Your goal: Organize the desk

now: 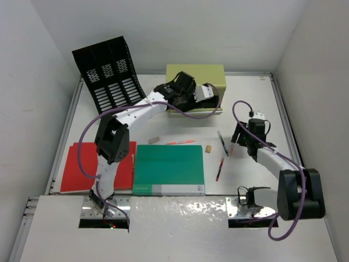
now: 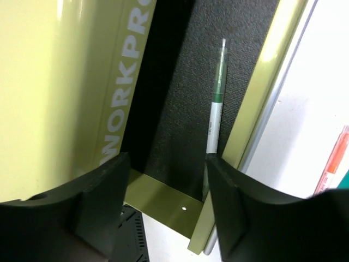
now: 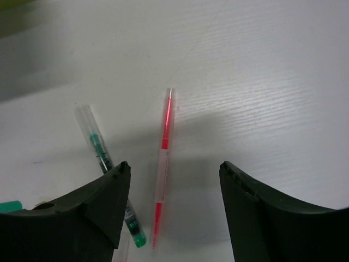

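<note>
"WORKPR…" lettering on the olive-green drawer box (image 2: 65, 82)

- White desk (image 1: 163, 126), grey rails along its edges, with a green folder (image 1: 169, 169) lying flat near the front.
- Red folder (image 1: 82, 169) flat just left of the green folder.
- Small grey piece (image 1: 154, 140) and orange pen (image 1: 180, 142) just beyond the folder's far edge.
- Small tan block (image 1: 208, 148) off its far right corner.
- Green pen (image 1: 222, 143) and red pen (image 1: 220, 169) to its right.
- Black mesh file rack (image 1: 106, 73) well beyond it to the left; olive-green drawer box (image 1: 212, 73) well beyond its far edge.
</note>
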`<state>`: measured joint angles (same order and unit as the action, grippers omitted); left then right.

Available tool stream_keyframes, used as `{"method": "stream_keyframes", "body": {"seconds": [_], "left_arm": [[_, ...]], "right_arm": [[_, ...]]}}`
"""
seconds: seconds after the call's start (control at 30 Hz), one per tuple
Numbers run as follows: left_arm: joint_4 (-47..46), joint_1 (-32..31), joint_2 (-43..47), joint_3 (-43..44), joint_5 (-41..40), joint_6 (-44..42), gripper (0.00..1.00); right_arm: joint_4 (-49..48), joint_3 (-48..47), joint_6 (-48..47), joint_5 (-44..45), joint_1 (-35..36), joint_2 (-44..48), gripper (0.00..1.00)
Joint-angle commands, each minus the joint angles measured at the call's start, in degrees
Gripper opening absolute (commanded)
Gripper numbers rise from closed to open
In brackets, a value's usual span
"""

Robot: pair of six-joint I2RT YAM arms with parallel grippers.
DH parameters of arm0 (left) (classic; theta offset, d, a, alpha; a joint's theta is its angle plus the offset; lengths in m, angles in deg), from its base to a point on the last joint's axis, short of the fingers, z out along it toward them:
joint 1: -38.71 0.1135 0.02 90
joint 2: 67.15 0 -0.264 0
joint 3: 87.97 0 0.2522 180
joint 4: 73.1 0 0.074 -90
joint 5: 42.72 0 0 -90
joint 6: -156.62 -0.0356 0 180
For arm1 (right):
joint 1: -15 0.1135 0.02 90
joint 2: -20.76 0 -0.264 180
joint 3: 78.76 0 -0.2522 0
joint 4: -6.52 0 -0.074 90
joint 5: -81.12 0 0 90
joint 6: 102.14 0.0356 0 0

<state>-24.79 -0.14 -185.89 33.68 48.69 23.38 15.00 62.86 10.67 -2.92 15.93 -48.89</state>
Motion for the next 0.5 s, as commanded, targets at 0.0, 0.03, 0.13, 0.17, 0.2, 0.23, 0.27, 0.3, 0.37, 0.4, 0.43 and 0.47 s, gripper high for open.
{"method": "stream_keyframes", "body": {"seconds": [0.0, 0.03, 0.13, 0.17, 0.2, 0.23, 0.27, 0.3, 0.37, 0.4, 0.43, 0.47], "left_arm": [[-2.4, -0.7, 1.7, 3.1, -0.4, 1.8, 0.58], [-2.2, -0.7, 2.0, 3.9, -0.3, 3.0, 0.59], [-0.2, -0.7, 3.7, 5.2, 0.1, 5.9, 0.59], [0.6, -0.7, 4.3, 5.2, 0.3, 6.5, 0.59], [1.1, -0.7, 6.0, 4.9, 0.8, 7.6, 0.59], [1.8, -0.7, 7.1, 4.5, 1.1, 8.1, 0.59], [3.0, -0.7, 8.1, 3.9, 1.7, 8.4, 0.6], [3.3, -0.7, 10.5, 1.8, 2.5, 9.0, 0.6], [3.8, -0.7, 14.9, -3.2, 3.5, 9.5, 0.6], [3.8, -0.7, 16.2, -4.9, 3.9, 9.6, 0.6], [3.9, -0.7, 17.6, -6.8, 4.5, 9.6, 0.6], [4.1, -0.8, 18.9, -8.5, 5.1, 9.6, 0.6]], "right_arm": [[-3.4, -0.5, 3.1, 1.0, -0.1, -2.9, 0.63], [-3.6, -0.7, 3.6, 1.0, 0.0, -5.0, 0.59], [-3.9, -2.5, 4.5, 1.0, -0.1, -9.2, 0.55], [-2.6, -3.5, 4.6, 0.8, -0.1, -12.5, 0.53], [-1.8, -5.5, 4.5, 0.8, 0.0, -14.0, 0.51], [-1.3, -6.3, 4.4, 0.6, 0.0, -16.7, 0.48], [-0.8, -7.2, 4.4, 0.2, -0.1, -17.9, 0.46], [-0.7, -7.5, 4.4, 0.2, -0.1, -18.8, 0.44], [0.2, -7.5, 4.2, 1.7, -0.1, -20.3, 0.28], [0.2, -7.4, 4.6, 2.0, -0.1, -20.4, 0.22], [-0.1, -7.0, 5.0, 2.0, -0.1, -20.4, 0.15], [-0.8, -6.8, 5.0, 1.9, -0.1, -20.4, 0.03]]}}
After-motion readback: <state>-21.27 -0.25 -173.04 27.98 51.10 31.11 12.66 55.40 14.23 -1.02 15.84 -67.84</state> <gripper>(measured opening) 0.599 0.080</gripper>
